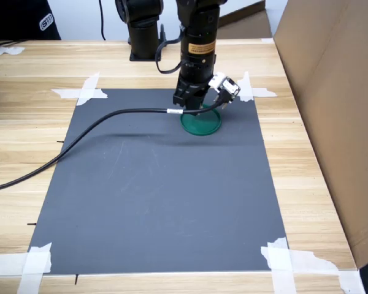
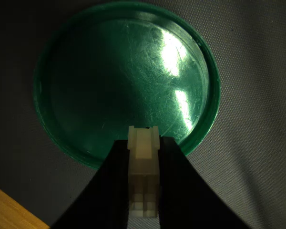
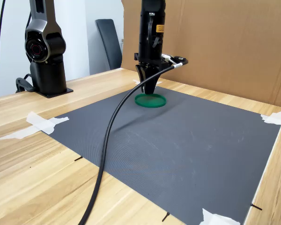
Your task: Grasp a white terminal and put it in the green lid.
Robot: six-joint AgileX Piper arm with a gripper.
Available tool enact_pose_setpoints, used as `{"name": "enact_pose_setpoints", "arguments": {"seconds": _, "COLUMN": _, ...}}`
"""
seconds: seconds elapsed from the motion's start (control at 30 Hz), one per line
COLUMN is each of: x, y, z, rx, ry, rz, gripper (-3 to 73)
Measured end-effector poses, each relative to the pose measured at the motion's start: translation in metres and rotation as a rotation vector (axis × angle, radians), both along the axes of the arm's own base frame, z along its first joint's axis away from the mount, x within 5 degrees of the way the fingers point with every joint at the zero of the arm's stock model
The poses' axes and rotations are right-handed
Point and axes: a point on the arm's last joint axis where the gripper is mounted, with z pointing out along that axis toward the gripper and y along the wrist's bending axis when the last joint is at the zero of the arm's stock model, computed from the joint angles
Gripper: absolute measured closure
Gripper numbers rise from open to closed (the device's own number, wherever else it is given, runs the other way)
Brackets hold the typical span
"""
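In the first exterior view, the black robot arm stands at the far side of the dark grey rectangular mat, which is taped at its corners to the light wooden table. The gripper points down over the flat round dark-green plastic lid, whose near half shows below it. The terminal itself is too small to make out here, so this view only says that the carry has reached the lid.

In the wrist view, the tiny white blocky plastic terminal sits clamped between the two black fingers, which press on both of its sides; the gripper is closed down to the width of the piece and grasps nothing else. The terminal's tip overlaps the near rim of the green lid, and the lid's scratched, shiny floor is empty. Whether the piece touches the rim or hangs above it cannot be told.

In the second exterior view, the gripper hangs just over the green lid near the mat's far edge, its tip close to the lid's surface.

Judged from this, the grasp and the carry are done. What is left is to centre the piece a little further over the lid, let go, and draw back.
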Motion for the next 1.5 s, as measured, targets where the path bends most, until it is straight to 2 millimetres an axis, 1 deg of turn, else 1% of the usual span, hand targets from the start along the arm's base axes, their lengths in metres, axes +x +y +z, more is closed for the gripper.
{"name": "enact_pose_setpoints", "arguments": {"seconds": 0.13, "x": 0.002, "y": 0.001, "z": -0.005, "rx": -0.008, "ry": 0.005, "rz": 0.014, "gripper": 61.0}}
{"name": "enact_pose_setpoints", "arguments": {"seconds": 0.23, "x": 0.003, "y": 0.002, "z": -0.009, "rx": -0.015, "ry": 0.016, "rz": 0.021, "gripper": 58.9}}
{"name": "enact_pose_setpoints", "arguments": {"seconds": 0.37, "x": 0.004, "y": 0.002, "z": -0.014, "rx": -0.022, "ry": 0.027, "rz": 0.027, "gripper": 49.9}}
{"name": "enact_pose_setpoints", "arguments": {"seconds": 0.47, "x": 0.004, "y": 0.003, "z": -0.015, "rx": -0.025, "ry": 0.030, "rz": 0.030, "gripper": 40.7}}
{"name": "enact_pose_setpoints", "arguments": {"seconds": 0.5, "x": 0.004, "y": 0.003, "z": -0.016, "rx": -0.025, "ry": 0.031, "rz": 0.030, "gripper": 34.4}}
{"name": "enact_pose_setpoints", "arguments": {"seconds": 0.53, "x": 0.004, "y": 0.003, "z": -0.016, "rx": -0.025, "ry": 0.031, "rz": 0.030, "gripper": 30.9}}
{"name": "enact_pose_setpoints", "arguments": {"seconds": 0.67, "x": 0.005, "y": 0.003, "z": -0.016, "rx": -0.025, "ry": 0.031, "rz": 0.030, "gripper": 24.6}}
{"name": "enact_pose_setpoints", "arguments": {"seconds": 0.7, "x": 0.004, "y": 0.002, "z": -0.014, "rx": -0.022, "ry": 0.027, "rz": 0.030, "gripper": 23.8}}
{"name": "enact_pose_setpoints", "arguments": {"seconds": 0.77, "x": -0.001, "y": 0.000, "z": 0.009, "rx": 0.018, "ry": -0.044, "rz": 0.029, "gripper": 23.4}}
{"name": "enact_pose_setpoints", "arguments": {"seconds": 0.83, "x": -0.002, "y": -0.001, "z": 0.015, "rx": 0.030, "ry": -0.064, "rz": 0.030, "gripper": 23.4}}
{"name": "enact_pose_setpoints", "arguments": {"seconds": 0.9, "x": -0.005, "y": -0.003, "z": 0.025, "rx": 0.050, "ry": -0.098, "rz": 0.029, "gripper": 23.7}}
{"name": "enact_pose_setpoints", "arguments": {"seconds": 0.93, "x": -0.008, "y": -0.006, "z": 0.036, "rx": 0.078, "ry": -0.127, "rz": 0.003, "gripper": 25.8}}
{"name": "enact_pose_setpoints", "arguments": {"seconds": 1.1, "x": -0.002, "y": -0.022, "z": 0.052, "rx": 0.145, "ry": -0.137, "rz": -0.120, "gripper": 37.5}}
{"name": "enact_pose_setpoints", "arguments": {"seconds": 1.13, "x": 0.002, "y": -0.026, "z": 0.060, "rx": 0.166, "ry": -0.148, "rz": -0.153, "gripper": 42.5}}
{"name": "enact_pose_setpoints", "arguments": {"seconds": 1.17, "x": 0.006, "y": -0.034, "z": 0.068, "rx": 0.179, "ry": -0.167, "rz": -0.188, "gripper": 50.3}}
{"name": "enact_pose_setpoints", "arguments": {"seconds": 1.23, "x": 0.010, "y": -0.043, "z": 0.079, "rx": 0.194, "ry": -0.201, "rz": -0.221, "gripper": 59.6}}
{"name": "enact_pose_setpoints", "arguments": {"seconds": 1.27, "x": 0.012, "y": -0.050, "z": 0.087, "rx": 0.203, "ry": -0.224, "rz": -0.250, "gripper": 64.9}}
{"name": "enact_pose_setpoints", "arguments": {"seconds": 1.3, "x": 0.013, "y": -0.065, "z": 0.102, "rx": 0.221, "ry": -0.275, "rz": -0.301, "gripper": 69.7}}
{"name": "enact_pose_setpoints", "arguments": {"seconds": 1.33, "x": 0.008, "y": -0.089, "z": 0.119, "rx": 0.248, "ry": -0.334, "rz": -0.384, "gripper": 71.5}}
{"name": "enact_pose_setpoints", "arguments": {"seconds": 1.4, "x": 0.003, "y": -0.106, "z": 0.130, "rx": 0.273, "ry": -0.372, "rz": -0.448, "gripper": 71.9}}
{"name": "enact_pose_setpoints", "arguments": {"seconds": 1.43, "x": -0.005, "y": -0.127, "z": 0.141, "rx": 0.300, "ry": -0.419, "rz": -0.523, "gripper": 72.0}}
{"name": "enact_pose_setpoints", "arguments": {"seconds": 1.47, "x": -0.010, "y": -0.140, "z": 0.147, "rx": 0.305, "ry": -0.446, "rz": -0.559, "gripper": 72.0}}
{"name": "enact_pose_setpoints", "arguments": {"seconds": 1.5, "x": -0.013, "y": -0.146, "z": 0.149, "rx": 0.305, "ry": -0.459, "rz": -0.573, "gripper": 72.0}}
